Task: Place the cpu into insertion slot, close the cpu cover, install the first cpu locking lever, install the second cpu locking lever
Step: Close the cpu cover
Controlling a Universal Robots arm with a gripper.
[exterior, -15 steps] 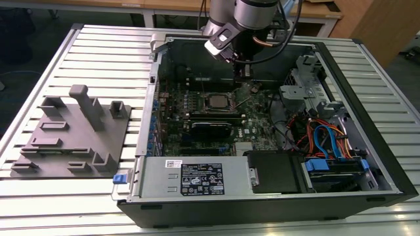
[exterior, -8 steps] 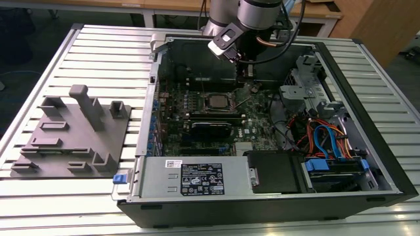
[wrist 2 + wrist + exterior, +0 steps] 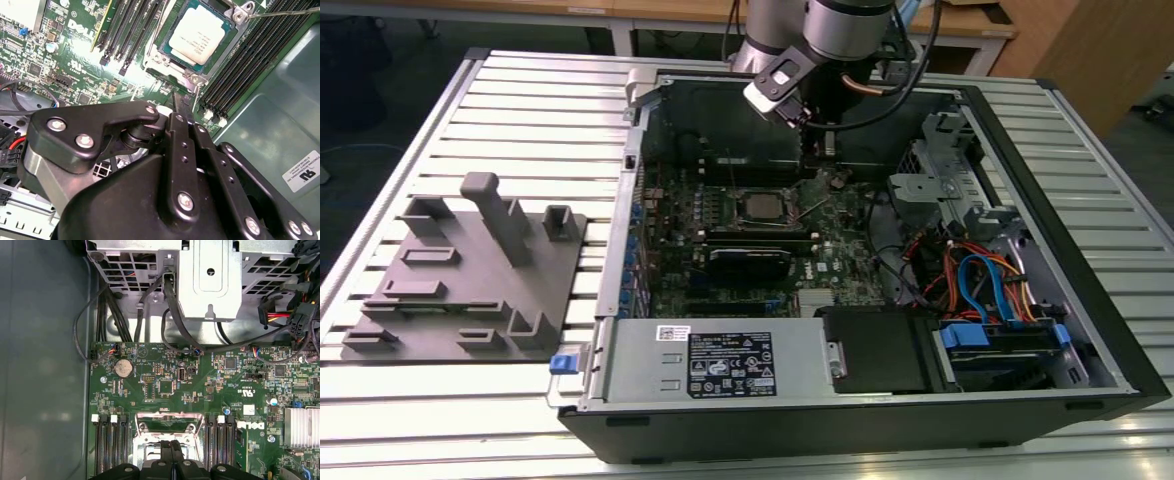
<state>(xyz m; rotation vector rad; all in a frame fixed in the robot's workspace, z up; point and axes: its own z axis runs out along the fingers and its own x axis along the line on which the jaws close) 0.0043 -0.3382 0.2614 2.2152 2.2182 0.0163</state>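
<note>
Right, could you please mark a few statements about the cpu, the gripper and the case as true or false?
1. The cpu sits in the insertion slot. True.
2. The gripper grips the cpu. False: its fingers are shut on nothing.
3. A grey fixture lies on the exterior view's left of the computer case. True.
4. The case is closed. False: it is open, showing the green motherboard.

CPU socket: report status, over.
Gripper shut, empty, tips beside the insertion slot. Cpu seated; cpu cover looks down over it. Nothing blocking the slot.
</note>
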